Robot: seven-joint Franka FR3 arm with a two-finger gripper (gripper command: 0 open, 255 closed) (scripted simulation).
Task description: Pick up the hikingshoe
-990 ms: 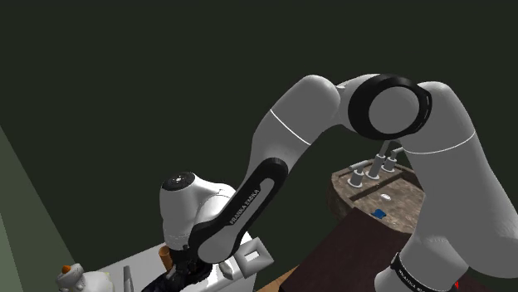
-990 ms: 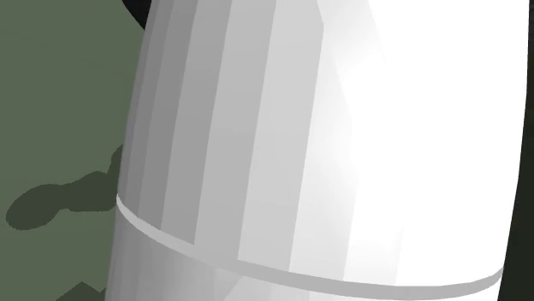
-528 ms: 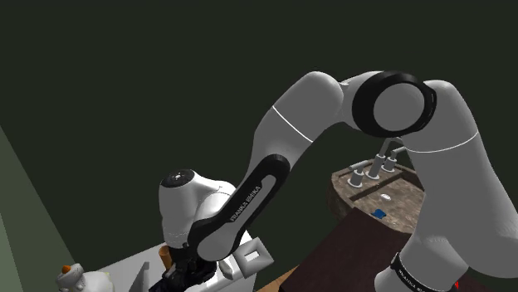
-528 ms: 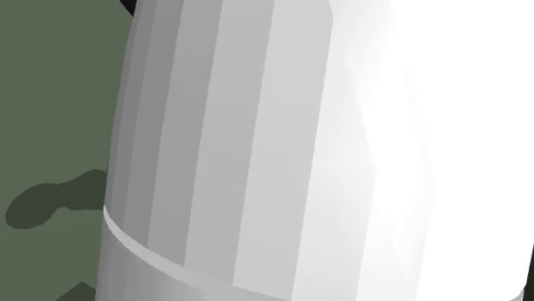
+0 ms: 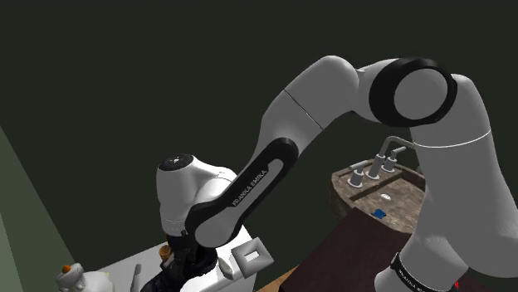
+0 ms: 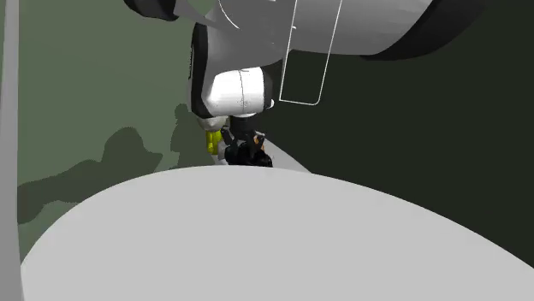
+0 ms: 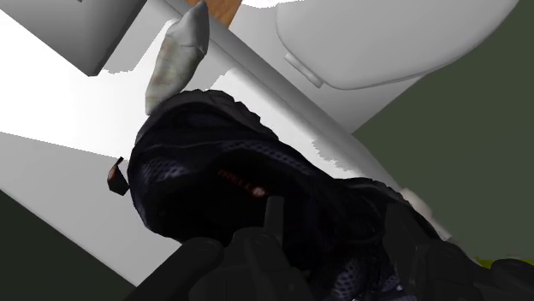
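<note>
Gripper down on the target: my gripper straddles the dark hiking shoe, one black finger over its opening, the other by its far side. With black on black the contact is hard to read, but I judge the fingers to be pinching the shoe, not standing free of it. Part of the shoe lies between them, heel pointing away from my hand, over a white surface.

As I read it, the step in hand is the grasp itself, with the lift not yet proven. The next move calls for a straight rise away from the surface under steady squeeze. The soft upper may give, and the shoe's weight hangs well ahead of my fingertips, so it could tip or slide out.

Just past the heel lies a pale speckled bundle, so close that I cannot tell whether the two touch. It may drag along when I rise. Beyond it shows an orange-brown piece, and further out a white rounded body.

In the second exterior view a small yellow object sits just beside my hand. A stone-coloured sink with its taps stands well behind my arm and is no hindrance.
</note>
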